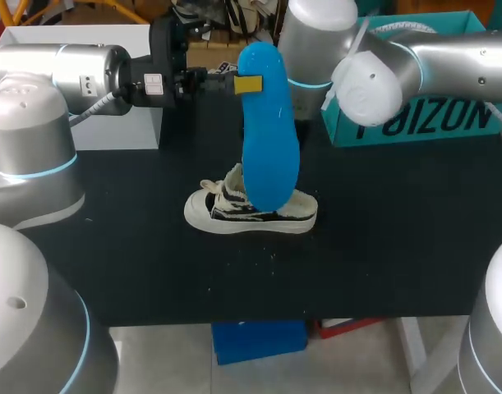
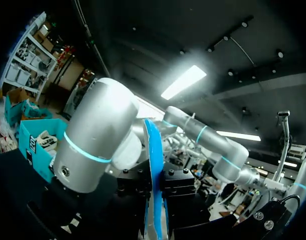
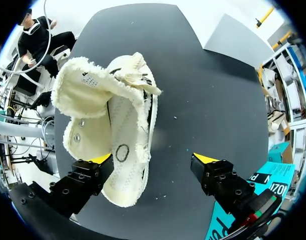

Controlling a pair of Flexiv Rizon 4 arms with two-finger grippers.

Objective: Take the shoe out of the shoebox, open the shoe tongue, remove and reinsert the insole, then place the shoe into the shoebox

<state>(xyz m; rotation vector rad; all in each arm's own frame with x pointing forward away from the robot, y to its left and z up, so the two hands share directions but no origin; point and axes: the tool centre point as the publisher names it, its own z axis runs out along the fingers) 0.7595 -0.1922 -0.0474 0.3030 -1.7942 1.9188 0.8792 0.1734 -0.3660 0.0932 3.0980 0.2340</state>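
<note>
A blue insole [image 1: 269, 139] hangs upright over the table, toe end down, with my left gripper [image 1: 246, 84] shut on its upper part. In the left wrist view the insole [image 2: 154, 170] runs edge-on between the dark fingers. Below it a cream shoe [image 1: 251, 210] with black-patterned sides stands on the black table [image 1: 382, 246]. From above, the shoe [image 3: 117, 145] has its tongue folded forward and its inside bare. My right gripper [image 3: 153, 160] hangs open over the shoe's heel end, one yellow fingertip [image 3: 100, 160] against the shoe's side. The insole hides that gripper in the head view.
The teal shoebox [image 1: 415, 123] stands at the back right, behind my right arm's elbow [image 1: 366, 86]; it also shows beside the right fingers [image 3: 265, 182]. A white box [image 1: 94, 90] sits at the back left.
</note>
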